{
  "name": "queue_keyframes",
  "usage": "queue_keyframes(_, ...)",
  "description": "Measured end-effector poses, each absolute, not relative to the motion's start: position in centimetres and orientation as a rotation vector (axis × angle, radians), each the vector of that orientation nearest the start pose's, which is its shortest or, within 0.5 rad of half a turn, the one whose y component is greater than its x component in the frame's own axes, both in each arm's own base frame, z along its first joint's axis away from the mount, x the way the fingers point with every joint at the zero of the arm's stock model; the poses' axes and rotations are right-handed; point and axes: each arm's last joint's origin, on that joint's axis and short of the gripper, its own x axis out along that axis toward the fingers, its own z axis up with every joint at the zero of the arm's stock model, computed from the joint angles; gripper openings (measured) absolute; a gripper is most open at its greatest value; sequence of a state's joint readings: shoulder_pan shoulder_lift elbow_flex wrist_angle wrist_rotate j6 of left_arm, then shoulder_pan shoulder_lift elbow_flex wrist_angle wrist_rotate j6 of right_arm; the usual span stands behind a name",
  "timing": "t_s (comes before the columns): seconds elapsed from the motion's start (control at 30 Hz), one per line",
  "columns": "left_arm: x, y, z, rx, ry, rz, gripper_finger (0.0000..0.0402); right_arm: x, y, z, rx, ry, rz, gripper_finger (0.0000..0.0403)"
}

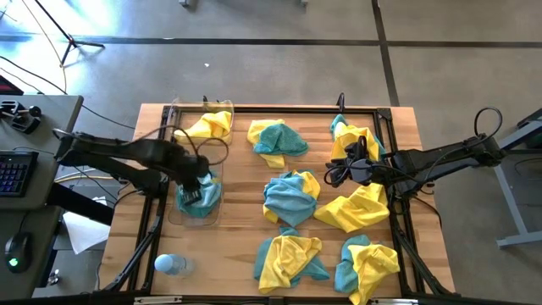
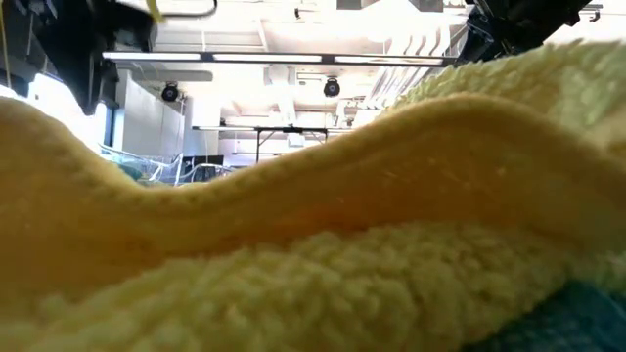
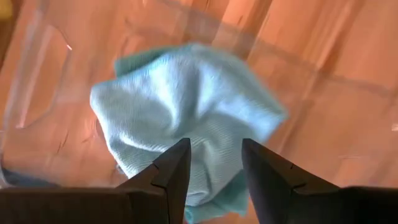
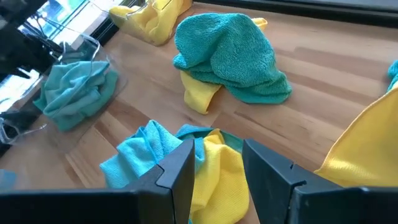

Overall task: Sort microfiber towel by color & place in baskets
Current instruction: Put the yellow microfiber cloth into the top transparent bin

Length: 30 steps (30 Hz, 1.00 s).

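Under left gripper [image 3: 214, 146], parted and grasping nothing: teal towel [image 3: 186, 93], crumpled, lying inside clear basket [image 3: 37, 74]. Hangs straight over it, fingertips well above the cloth; not touching. Seen from above at [image 1: 193, 188], over the same towel [image 1: 209, 200] and basket [image 1: 172, 213]. Beyond that, farther along the table edge, second basket [image 1: 179, 110] holding yellow towel [image 1: 212, 125]. On the gripper's other side, near the table corner, pale bottle [image 1: 169, 264] lying on the wood.

Under right gripper [image 4: 217, 149], likewise released and empty: mixed heap [image 4: 180, 162] of teal and yellow cloth on bare table [image 4: 323, 68]. Hovers above it, apart from it; seen from above at [image 1: 339, 174]. Ahead of those jaws, teal pile [image 4: 230, 53] with a yellow corner poking out beneath. Farther ahead, both baskets, teal fill [image 4: 74, 90] and yellow fill [image 4: 149, 18]. Beside the jaws, yellow sheet [image 4: 367, 149]. More loose teal-and-yellow heaps [image 1: 288, 254] and [image 1: 366, 263] toward the near edge.

Fills the lower part of the low view: fuzzy yellow cloth [image 2: 313, 244], close against the lens.
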<state>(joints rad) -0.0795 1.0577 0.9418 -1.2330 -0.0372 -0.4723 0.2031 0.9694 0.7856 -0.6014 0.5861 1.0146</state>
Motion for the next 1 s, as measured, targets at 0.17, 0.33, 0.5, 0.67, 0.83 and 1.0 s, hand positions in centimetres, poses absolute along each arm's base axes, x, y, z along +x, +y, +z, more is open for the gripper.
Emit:
queue_keyframes(0.17, 14.6, -1.1, 28.8, -0.397, 1.199, 0.292, 0.0133, 18.8, 2.2, 27.2, 0.638, 0.472, -0.662, 0.0126)
queue_keyframes(0.33, 13.4, -0.9, 29.7, -0.437, 1.121, 0.296, 0.0133, 18.8, 2.4, 27.9, 0.624, 0.612, -0.585, 0.0091)
queue_keyframes(0.5, 13.0, -0.8, 30.0, -0.423, 1.065, 0.324, 0.0133, 19.1, 2.8, 27.3, 0.615, 0.926, -0.608, 0.004)
queue_keyframes(0.67, 13.0, -0.7, 30.1, -0.414, 1.052, 0.352, 0.0133, 19.6, 3.4, 25.2, 0.577, 1.28, -0.634, 0.0005)
queue_keyframes(0.83, 13.0, -0.7, 30.1, -0.422, 1.05, 0.357, 0.0133, 20.2, 4.0, 23.2, 0.627, 1.519, -0.616, 0.0014)
queue_keyframes(1.0, 13.0, -0.7, 30.1, -0.422, 1.05, 0.357, 0.0133, 20.7, 4.1, 22.1, 0.656, 1.573, -0.705, 0.0076)
